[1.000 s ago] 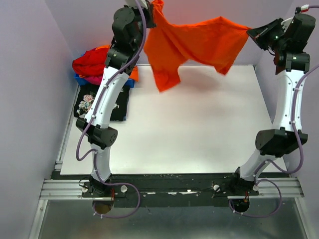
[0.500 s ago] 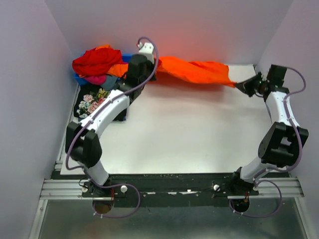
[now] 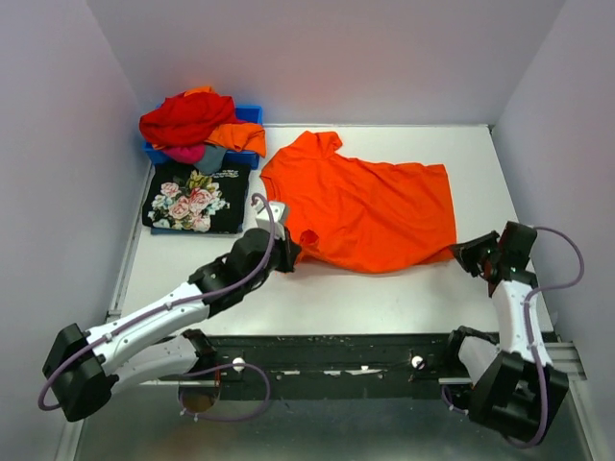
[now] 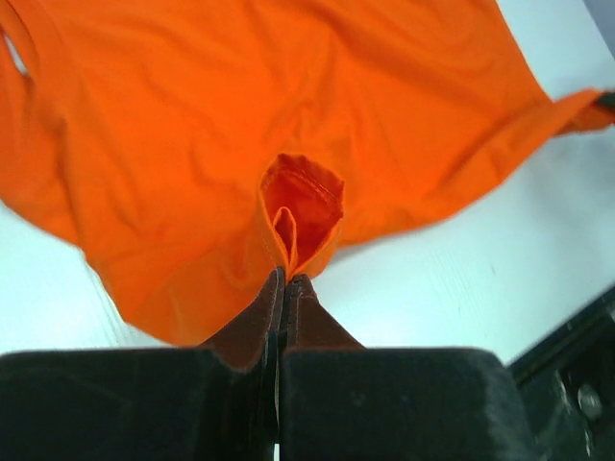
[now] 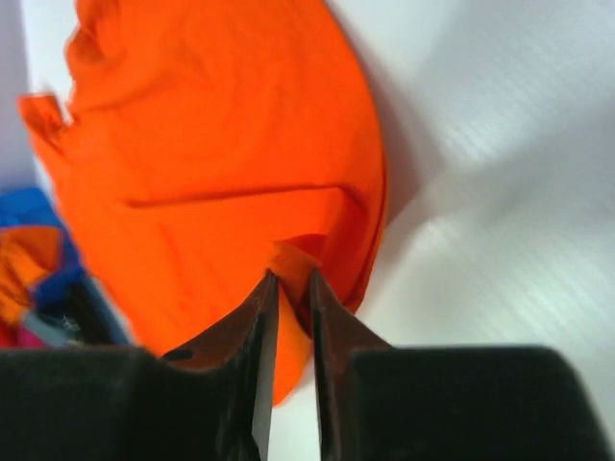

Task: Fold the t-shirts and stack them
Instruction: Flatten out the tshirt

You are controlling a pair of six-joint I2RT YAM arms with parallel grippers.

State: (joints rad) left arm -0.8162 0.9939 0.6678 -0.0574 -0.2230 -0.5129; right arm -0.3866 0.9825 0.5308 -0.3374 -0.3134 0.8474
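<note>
1. We see the orange t-shirt (image 3: 370, 206) spread mid-table, not yet folded.
2. The left gripper (image 4: 286, 279) clamps its 7 o'clock hem; the right gripper (image 5: 290, 279), at 4 o'clock, slightly open, still has cloth between its fingers.
3. The t-shirt pile (image 3: 197, 125) at 10 o'clock waits.

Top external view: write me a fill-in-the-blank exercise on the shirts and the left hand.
The t-shirt spread on the table is ___. The left hand is ___ on its near-left corner. The crumpled t-shirts sit in a ___ bin.
Missing words: orange; shut; blue.
</note>
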